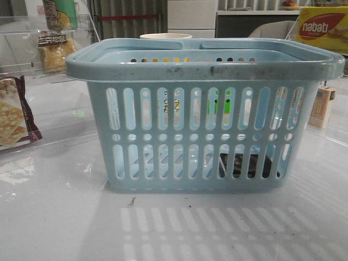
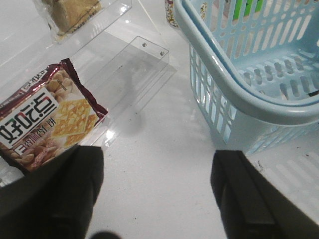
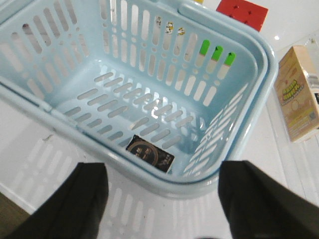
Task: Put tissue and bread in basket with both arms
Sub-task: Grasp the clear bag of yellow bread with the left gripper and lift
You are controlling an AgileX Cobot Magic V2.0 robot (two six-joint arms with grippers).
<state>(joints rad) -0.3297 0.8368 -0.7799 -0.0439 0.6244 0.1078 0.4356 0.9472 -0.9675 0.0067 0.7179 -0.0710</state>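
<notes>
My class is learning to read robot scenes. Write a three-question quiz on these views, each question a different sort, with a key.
1. True or false: the tissue already lies inside the basket.
2. Where is the bread now? A) in the basket B) on the clear shelf at the back left, outside the basket C) held by the left tool
3. Fill in: both the left tool and the right tool are ____ and hold nothing.

Key
1. True: the dark pack sits on the basket floor by a wall.
2. B
3. open
</notes>
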